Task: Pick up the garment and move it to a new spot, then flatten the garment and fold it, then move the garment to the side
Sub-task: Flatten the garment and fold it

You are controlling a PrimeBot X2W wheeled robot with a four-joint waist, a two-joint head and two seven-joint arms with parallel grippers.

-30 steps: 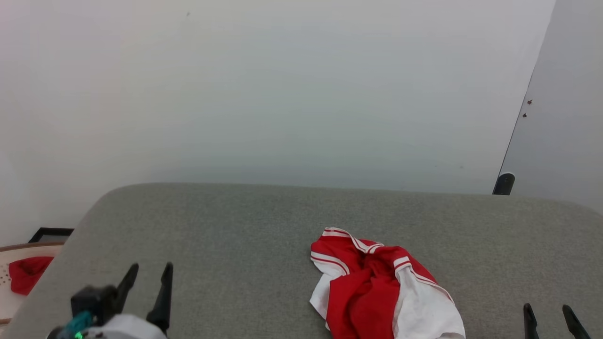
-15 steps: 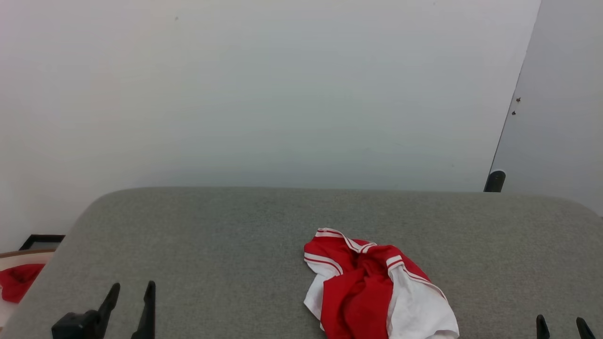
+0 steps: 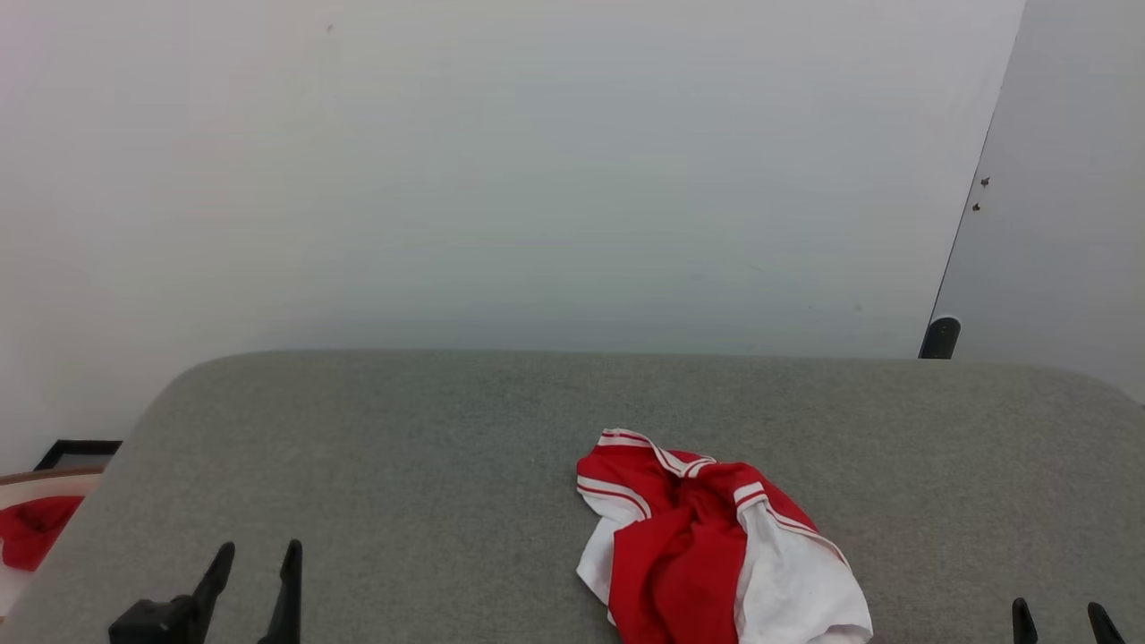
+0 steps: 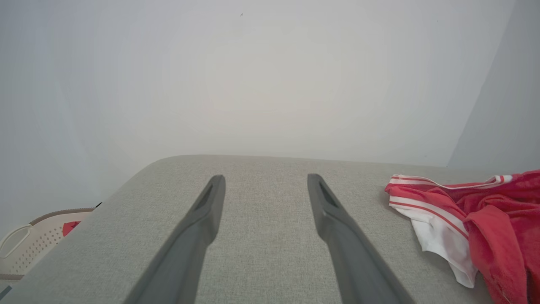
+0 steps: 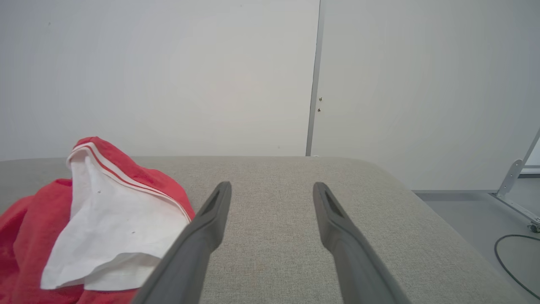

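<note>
The garment, a red shirt with white sleeves and striped trim, lies crumpled on the grey padded table, near the front and a little right of centre. Its print is hidden in the folds. My left gripper stands open at the lower left, well left of the garment, with nothing between its fingers. My right gripper shows just its tips at the lower right, open and empty. In the left wrist view the garment lies to the right of the gripper. In the right wrist view the garment lies left of the gripper.
A pale laundry basket holding a plain red cloth stands off the table's left end. A white wall runs behind the table. On the floor to the right lie a metal stand foot and a cable.
The head camera has shifted, so the whole picture has slid slightly. Both grippers sit lower in the view than a second ago. The garment has not moved on the table.
</note>
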